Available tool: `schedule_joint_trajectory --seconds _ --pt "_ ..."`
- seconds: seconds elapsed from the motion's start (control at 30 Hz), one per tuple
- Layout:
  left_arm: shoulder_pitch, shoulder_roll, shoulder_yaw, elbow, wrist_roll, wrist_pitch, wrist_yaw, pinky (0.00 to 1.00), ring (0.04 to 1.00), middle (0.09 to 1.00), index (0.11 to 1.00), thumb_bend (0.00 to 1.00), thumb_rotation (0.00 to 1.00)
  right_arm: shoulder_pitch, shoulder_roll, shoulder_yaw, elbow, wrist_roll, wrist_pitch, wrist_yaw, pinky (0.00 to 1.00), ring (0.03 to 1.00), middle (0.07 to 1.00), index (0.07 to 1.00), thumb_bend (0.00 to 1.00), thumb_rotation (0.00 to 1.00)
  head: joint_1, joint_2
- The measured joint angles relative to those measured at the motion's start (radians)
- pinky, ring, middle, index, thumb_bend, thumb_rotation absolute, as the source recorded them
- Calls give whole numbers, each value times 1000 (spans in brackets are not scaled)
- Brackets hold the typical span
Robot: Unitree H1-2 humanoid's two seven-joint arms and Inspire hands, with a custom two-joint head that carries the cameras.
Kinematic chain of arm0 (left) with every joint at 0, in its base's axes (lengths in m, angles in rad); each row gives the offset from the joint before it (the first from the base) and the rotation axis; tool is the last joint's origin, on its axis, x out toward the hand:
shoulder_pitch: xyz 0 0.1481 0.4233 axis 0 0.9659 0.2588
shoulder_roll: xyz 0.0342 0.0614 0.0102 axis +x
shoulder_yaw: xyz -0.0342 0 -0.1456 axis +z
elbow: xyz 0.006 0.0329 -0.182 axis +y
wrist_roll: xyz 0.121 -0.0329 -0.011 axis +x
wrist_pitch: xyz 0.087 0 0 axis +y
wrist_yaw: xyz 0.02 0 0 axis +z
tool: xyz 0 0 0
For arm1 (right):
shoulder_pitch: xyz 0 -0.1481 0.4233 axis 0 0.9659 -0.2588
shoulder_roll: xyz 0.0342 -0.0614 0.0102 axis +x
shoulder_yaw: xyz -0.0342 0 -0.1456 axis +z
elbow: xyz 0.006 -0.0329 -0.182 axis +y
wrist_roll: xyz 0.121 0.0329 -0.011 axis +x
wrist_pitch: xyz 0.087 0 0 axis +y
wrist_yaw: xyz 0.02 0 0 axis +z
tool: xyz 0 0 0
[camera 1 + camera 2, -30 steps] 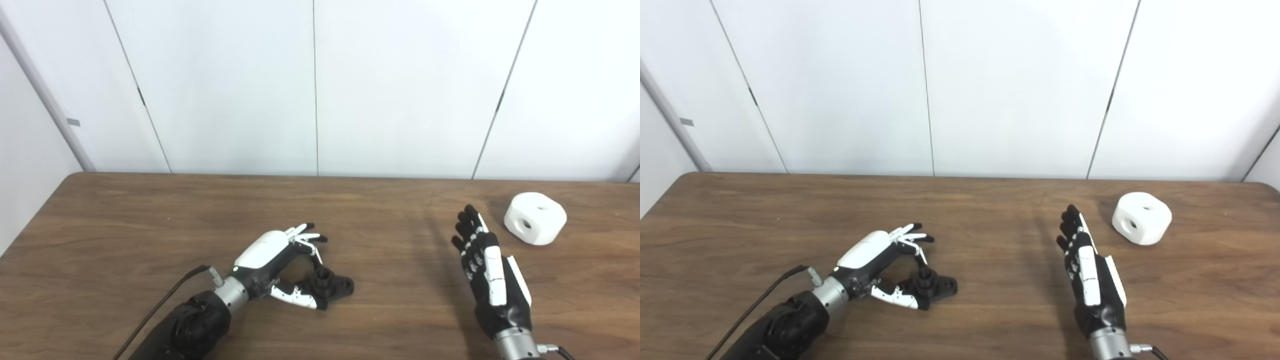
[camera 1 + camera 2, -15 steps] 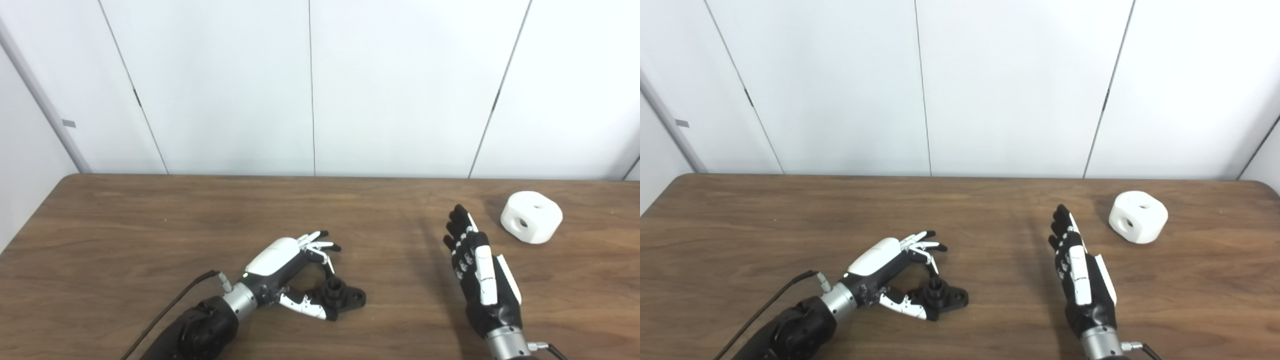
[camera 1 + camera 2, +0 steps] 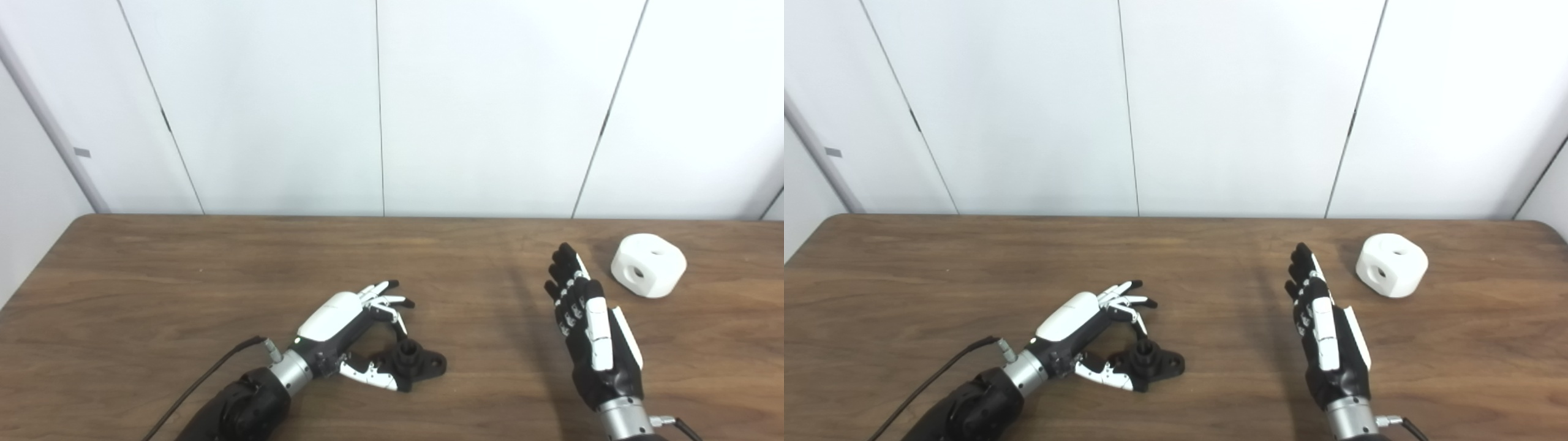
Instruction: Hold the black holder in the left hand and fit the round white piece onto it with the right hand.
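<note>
The black holder (image 3: 424,364) lies flat on the wooden table (image 3: 184,275), its short round post pointing up. My left hand (image 3: 343,317) arches over the holder's left end. Its index fingertip is at the post and its thumb lies against the holder's near side, the two closed on it. The round white piece (image 3: 648,274), with holes in its top and side, rests at the far right of the table. My right hand (image 3: 591,334) hovers open to its left, fingers straight and pointing away, about a hand's width short of the piece.
White wall panels (image 3: 380,104) rise right behind the table's far edge. A black cable (image 3: 202,383) trails from my left wrist towards the near edge. Bare wood lies between the two hands.
The view has shifted slightly. My left hand and the holder have slid a little right and nearer over the second. The right hand has barely moved, and the white piece has stayed put.
</note>
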Motion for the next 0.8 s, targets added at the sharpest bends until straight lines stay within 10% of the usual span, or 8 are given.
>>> schedule_joint_trajectory --seconds 0.63,0.8 --pt "-7 1 1 13 7 -3 12 1000 1000 848 482 524 51 1 1 0 -19 -29 23 -16 959 975 963 946 494 994 -28 -6" --pt "-7 1 0 14 7 -3 13 1000 1000 848 482 524 53 4 -2 -3 -67 -41 40 -21 968 991 967 945 389 784 -34 -2"
